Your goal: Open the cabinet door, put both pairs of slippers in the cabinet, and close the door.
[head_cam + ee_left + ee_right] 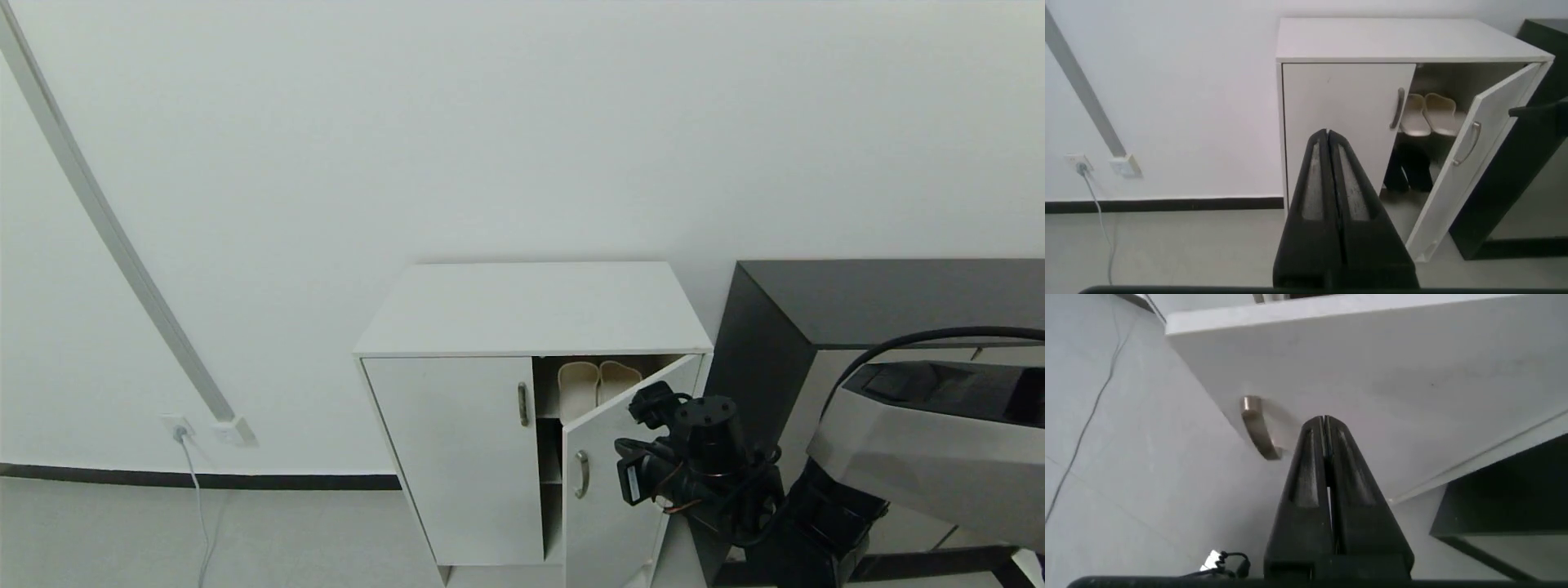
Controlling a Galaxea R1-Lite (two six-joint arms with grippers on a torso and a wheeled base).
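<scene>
As it stands against the white wall, item one is the cabinet (531,309): white, low, flat-topped, two doors

Left door (453,457): shut, with an upright metal handle (522,404) at its inner edge

Right door (608,490): ajar, swung part of the way out into the room, with a curved metal handle (580,474) on its outer face

Beige slippers (598,382): one pair, side by side on the upper shelf, seen through the gap between the two doors

Dark slippers (1410,170): a second pair, on the shelf just below the beige pair (outline only; the detail is too dim to tell)

Right gripper (1325,423): black fingers pressed together with nothing between them, pointed at the outer face of the right door, near its handle and on the hinge side of it; whether the tips touch the panel cannot be told

Left gripper (1328,137): black fingers likewise closed on nothing, held well back from the cabinet and aimed toward the left door

Black furniture (857,302): a dark unit with a flat top, just beside the cabinet on the side of the open door

Wall socket (177,426): low on the wall, well apart from the cabinet, with a plug in it and a pale cable (198,506) trailing to the grey floor

Grey conduit (106,220): a slanted strip running down the wall to a second plate just beside the socket

Dark skirting (204,480): a narrow band where wall meets floor
</scene>
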